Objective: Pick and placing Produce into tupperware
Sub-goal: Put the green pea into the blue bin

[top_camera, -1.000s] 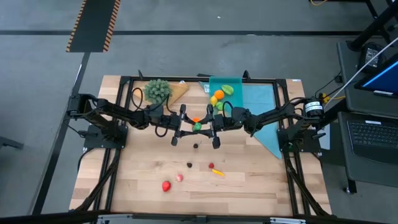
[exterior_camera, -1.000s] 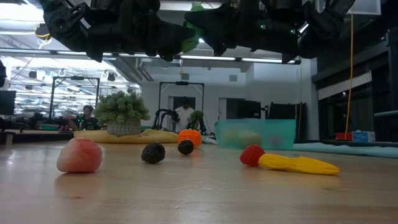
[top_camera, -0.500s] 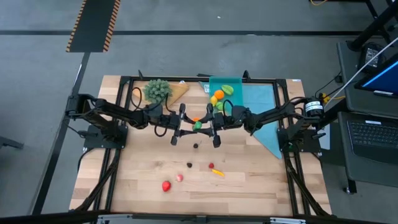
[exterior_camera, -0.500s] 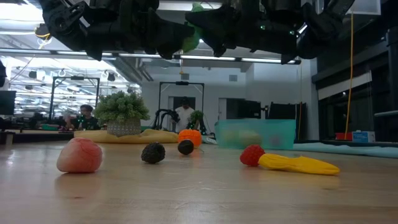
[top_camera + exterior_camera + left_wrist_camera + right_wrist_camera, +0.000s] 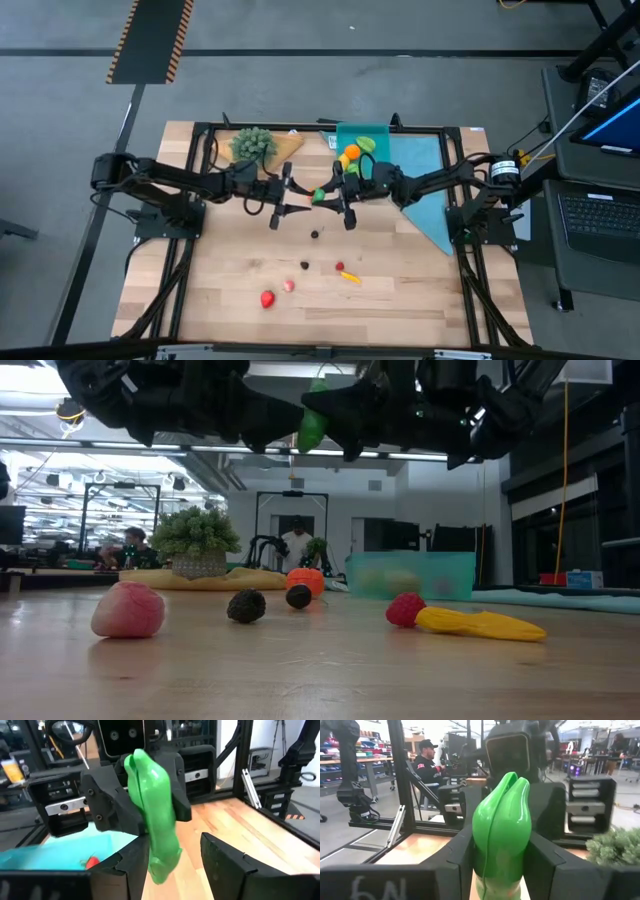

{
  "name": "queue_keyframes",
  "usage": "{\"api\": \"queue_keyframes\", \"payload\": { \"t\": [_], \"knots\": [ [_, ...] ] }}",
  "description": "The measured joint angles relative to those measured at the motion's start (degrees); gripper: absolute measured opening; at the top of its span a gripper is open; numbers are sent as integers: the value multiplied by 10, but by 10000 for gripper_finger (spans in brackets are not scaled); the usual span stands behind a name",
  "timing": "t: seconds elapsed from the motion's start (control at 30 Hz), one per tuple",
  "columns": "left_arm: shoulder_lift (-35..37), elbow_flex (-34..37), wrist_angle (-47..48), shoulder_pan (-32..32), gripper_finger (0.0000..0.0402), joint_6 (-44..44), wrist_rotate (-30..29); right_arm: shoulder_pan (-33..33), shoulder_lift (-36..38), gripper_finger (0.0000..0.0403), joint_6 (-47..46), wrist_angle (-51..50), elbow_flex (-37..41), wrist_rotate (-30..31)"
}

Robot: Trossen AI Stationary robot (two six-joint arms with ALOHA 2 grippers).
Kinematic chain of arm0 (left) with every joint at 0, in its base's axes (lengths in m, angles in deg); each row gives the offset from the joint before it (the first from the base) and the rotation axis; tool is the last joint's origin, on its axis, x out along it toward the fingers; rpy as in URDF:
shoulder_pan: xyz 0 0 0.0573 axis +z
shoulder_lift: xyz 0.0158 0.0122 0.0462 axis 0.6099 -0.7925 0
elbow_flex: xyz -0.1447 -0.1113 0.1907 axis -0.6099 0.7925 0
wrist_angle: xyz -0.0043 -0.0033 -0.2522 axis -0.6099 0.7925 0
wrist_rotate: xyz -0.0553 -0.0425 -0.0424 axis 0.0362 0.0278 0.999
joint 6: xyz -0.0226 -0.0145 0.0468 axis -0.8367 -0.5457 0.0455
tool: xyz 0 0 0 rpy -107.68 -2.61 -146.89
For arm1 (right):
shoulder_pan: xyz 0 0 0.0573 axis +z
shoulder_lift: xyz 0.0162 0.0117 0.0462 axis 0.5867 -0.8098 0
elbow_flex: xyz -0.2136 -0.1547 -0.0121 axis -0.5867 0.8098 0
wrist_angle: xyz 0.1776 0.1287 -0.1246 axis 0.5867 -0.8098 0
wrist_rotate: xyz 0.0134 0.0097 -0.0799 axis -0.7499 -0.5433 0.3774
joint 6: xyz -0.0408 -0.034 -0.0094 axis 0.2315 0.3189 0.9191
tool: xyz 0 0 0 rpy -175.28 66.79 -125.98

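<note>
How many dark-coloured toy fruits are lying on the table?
2: one dark piece mid-table; another dark piece closer to the front edge. More may be hidden.

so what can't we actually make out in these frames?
- High view: green produce piece between the left gripper and right gripper is too small to tell who holds it.
- Left wrist view: the piece's lower end sits behind the left fingers; contact unclear.
- Low view: tupperware contents only a blur through the translucent wall.
- Low view: both arms cut off by the top edge.
</note>
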Motion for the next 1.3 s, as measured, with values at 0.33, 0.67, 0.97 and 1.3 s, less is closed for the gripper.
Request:
{"api": "queue_keyframes", "payload": {
  "t": [0.33,0.67,0.97,1.3],
  "knots": [
    [44,0,61,10,172,0,-1,-35,0,131,-14,-6,0,-13],
    [43,0,86,26,171,4,-2,-67,41,132,-10,-66,4,-40],
    [67,0,101,61,171,4,-3,-93,188,132,14,-101,112,-3],
    [151,0,213,99,178,14,-10,-95,317,132,21,-108,232,127]
  ]
}}
